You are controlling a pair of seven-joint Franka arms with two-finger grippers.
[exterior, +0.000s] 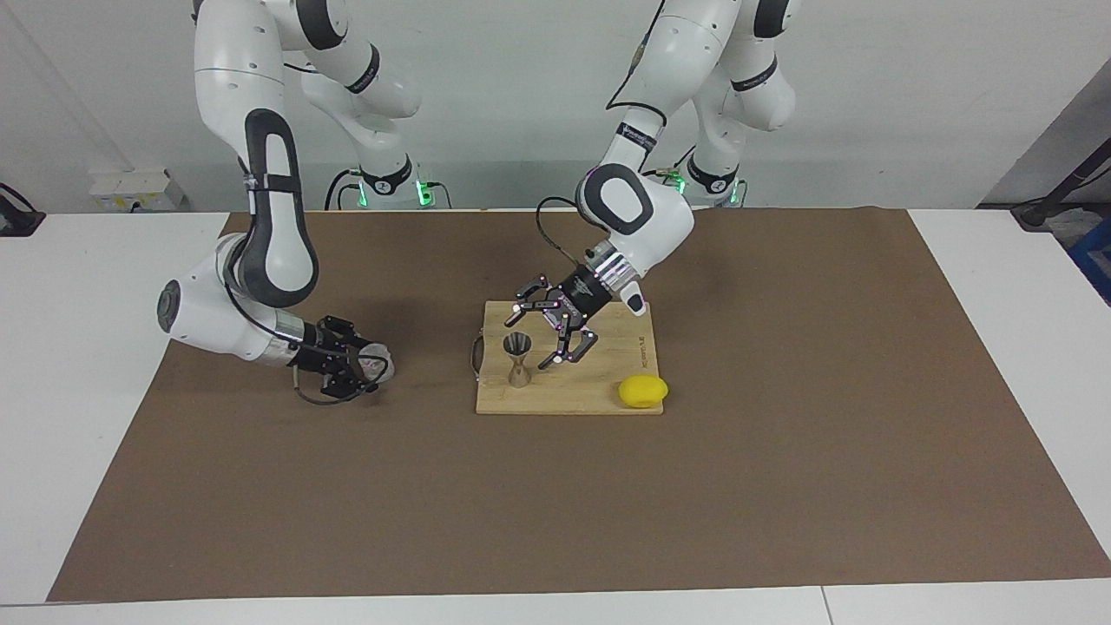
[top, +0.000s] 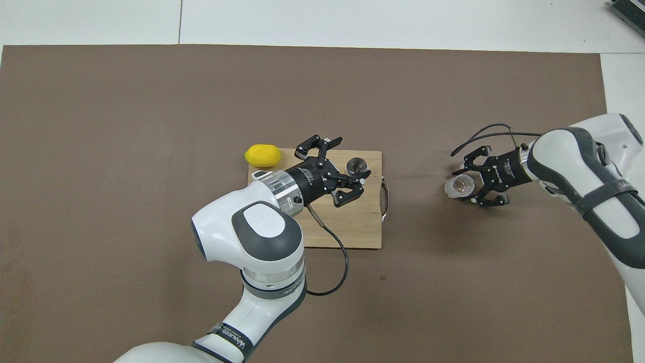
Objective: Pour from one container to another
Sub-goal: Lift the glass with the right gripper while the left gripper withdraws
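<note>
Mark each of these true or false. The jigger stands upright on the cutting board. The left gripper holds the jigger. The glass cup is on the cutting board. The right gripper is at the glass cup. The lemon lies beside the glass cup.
1. True: the jigger stands upright on the cutting board.
2. False: the left gripper hangs over the board beside the jigger, jaws open, holding nothing.
3. False: the glass cup is on the brown mat, toward the right arm's end of the table.
4. True: the right gripper is at the cup.
5. False: the lemon is at the board's corner, toward the left arm's end, apart from the cup.
</note>
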